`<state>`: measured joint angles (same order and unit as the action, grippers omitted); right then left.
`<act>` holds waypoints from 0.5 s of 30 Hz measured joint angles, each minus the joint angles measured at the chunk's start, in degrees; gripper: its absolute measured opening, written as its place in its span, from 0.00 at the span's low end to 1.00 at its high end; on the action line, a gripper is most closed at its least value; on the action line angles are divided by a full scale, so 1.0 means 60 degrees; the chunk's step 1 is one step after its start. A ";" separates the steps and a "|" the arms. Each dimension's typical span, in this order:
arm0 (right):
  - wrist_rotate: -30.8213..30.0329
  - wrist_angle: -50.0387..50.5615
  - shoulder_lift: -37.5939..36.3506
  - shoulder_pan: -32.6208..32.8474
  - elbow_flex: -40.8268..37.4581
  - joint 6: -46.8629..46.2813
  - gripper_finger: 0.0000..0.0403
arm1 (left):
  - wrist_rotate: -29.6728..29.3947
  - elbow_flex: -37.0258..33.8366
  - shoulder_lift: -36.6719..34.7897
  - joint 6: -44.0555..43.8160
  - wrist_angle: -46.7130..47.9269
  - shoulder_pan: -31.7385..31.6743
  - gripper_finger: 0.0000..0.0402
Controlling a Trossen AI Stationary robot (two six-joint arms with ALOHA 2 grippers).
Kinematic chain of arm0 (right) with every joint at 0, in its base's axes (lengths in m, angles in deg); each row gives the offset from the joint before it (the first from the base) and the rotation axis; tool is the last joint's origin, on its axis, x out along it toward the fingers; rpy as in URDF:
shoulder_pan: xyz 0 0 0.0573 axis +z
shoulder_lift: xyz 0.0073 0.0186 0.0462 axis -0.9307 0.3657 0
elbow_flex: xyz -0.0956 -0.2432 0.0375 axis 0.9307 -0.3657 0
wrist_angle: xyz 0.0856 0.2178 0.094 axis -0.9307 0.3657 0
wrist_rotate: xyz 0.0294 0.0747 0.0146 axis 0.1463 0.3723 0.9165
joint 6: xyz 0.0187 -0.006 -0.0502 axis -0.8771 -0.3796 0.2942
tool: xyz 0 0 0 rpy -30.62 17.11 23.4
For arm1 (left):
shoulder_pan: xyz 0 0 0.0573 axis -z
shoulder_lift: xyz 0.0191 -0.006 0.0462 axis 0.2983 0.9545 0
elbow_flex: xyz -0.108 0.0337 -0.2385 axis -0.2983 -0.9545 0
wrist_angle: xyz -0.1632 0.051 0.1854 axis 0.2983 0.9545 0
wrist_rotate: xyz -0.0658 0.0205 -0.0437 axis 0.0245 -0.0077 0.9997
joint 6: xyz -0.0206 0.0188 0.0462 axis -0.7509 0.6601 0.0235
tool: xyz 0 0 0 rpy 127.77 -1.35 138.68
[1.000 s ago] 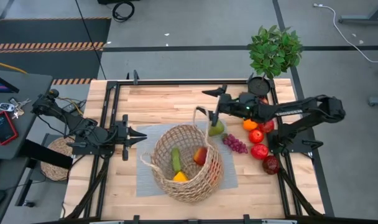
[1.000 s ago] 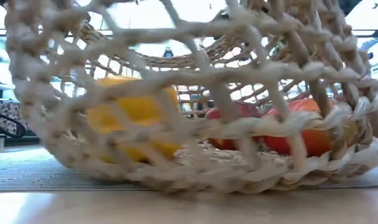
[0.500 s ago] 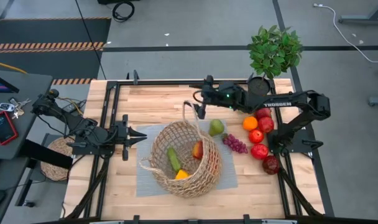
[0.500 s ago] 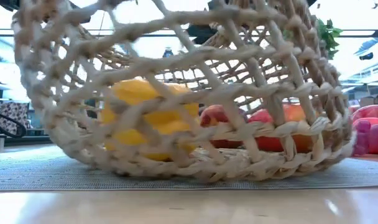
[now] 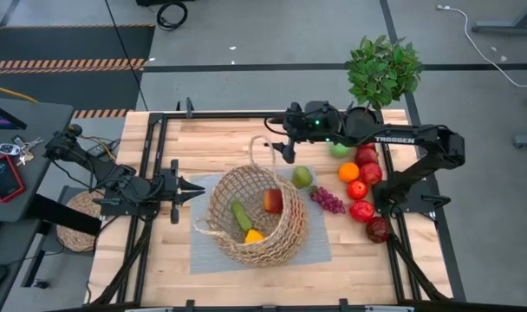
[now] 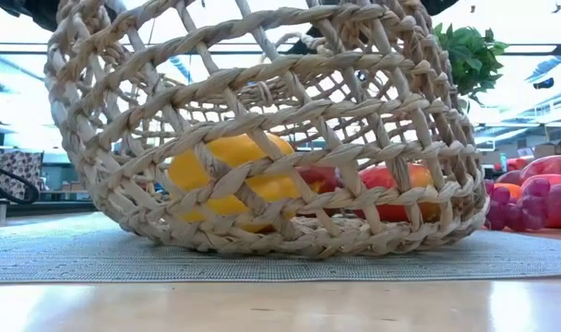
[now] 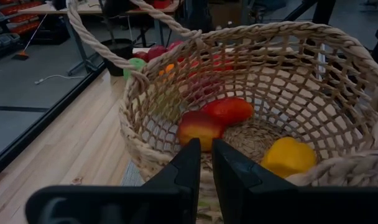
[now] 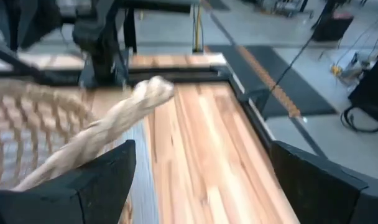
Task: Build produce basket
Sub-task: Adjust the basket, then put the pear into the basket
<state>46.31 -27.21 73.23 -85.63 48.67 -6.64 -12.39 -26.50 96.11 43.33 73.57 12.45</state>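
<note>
Right hand (image 5: pixel 279 149), spread wide around the basket (image 5: pixel 255 217) handle, hangs from an arm lettered TROSSEN.

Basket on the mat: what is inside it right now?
Inside the basket: a green vegetable, a yellow piece and a red-orange fruit. The left wrist view shows two reddish fruits. Anything beneath them is hidden.

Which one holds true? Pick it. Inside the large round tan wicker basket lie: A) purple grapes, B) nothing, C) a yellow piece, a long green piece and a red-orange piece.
C: the high view shows the basket holding yellow, green and red-orange pieces.
</note>
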 joint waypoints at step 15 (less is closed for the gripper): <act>-0.0521 0.4148 -0.1068 0.0185 -0.0637 -0.0639 0.94 | 0.0002 0.0000 -0.0003 0.0000 -0.0004 0.0000 0.12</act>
<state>43.19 -2.32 66.83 -84.52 44.85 -10.48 -12.38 -26.50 96.09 43.33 73.54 12.45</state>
